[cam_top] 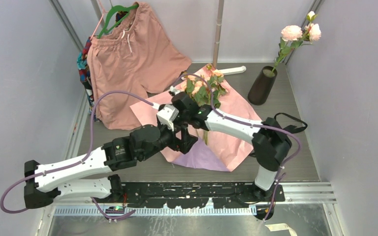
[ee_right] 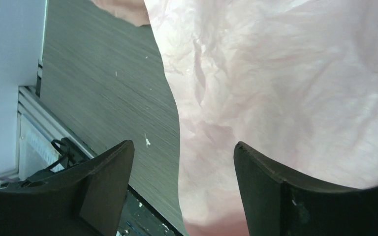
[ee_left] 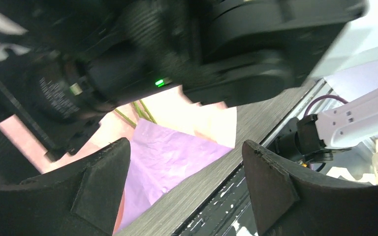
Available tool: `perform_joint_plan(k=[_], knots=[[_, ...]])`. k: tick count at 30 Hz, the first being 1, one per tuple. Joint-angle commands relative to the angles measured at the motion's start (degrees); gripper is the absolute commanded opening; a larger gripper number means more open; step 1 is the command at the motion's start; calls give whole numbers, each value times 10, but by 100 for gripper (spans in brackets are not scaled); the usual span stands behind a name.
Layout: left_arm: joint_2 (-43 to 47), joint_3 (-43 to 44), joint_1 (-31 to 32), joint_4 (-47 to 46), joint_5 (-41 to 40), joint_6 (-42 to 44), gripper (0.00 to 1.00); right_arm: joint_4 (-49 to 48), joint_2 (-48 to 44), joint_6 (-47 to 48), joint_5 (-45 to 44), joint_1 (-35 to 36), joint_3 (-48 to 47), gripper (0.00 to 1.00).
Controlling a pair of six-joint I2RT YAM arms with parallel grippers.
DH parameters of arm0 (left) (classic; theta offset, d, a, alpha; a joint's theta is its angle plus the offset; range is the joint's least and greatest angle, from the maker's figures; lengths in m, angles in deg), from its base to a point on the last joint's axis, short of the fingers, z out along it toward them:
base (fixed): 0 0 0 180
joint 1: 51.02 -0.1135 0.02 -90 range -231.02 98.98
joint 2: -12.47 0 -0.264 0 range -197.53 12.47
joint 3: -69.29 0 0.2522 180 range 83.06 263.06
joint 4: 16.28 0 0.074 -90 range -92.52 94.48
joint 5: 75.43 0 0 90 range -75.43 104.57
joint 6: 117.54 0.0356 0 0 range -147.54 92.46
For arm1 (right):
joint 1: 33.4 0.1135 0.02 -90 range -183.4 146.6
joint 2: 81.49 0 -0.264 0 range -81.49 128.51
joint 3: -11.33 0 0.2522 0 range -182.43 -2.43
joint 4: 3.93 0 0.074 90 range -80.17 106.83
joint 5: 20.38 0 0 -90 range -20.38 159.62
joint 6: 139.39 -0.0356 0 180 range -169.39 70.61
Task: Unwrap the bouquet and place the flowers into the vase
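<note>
Left arm (cam_top: 74, 169) and right arm (cam_top: 231, 125) meet before the flowers (cam_top: 204, 91) — the vase (cam_top: 262, 86) stands well apart.

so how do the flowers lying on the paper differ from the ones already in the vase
The flowers lie flat in a bunch on the opened paper; the two vase blooms stand upright in the black vase. The flowers are small and peach-pink; the vase blooms are larger and paler. Both have green leaves.
</note>
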Motion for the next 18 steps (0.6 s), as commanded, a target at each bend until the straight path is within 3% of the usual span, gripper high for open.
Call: perform_joint_plan(k=[1, 8, 13, 18], knots=[[-5, 19, -19, -5, -19, 9, 86, 8, -95, 10, -77, -27, 26, 77], [11, 6, -181, 27, 117, -14, 86, 25, -152, 20, -75, -106, 114, 75], [-54, 6, -185, 31, 129, -23, 86, 29, -161, 23, -72, -100, 166, 75], [-81, -16, -197, -3, 169, -40, 86, 30, -182, 8, -114, -47, 209, 75]])
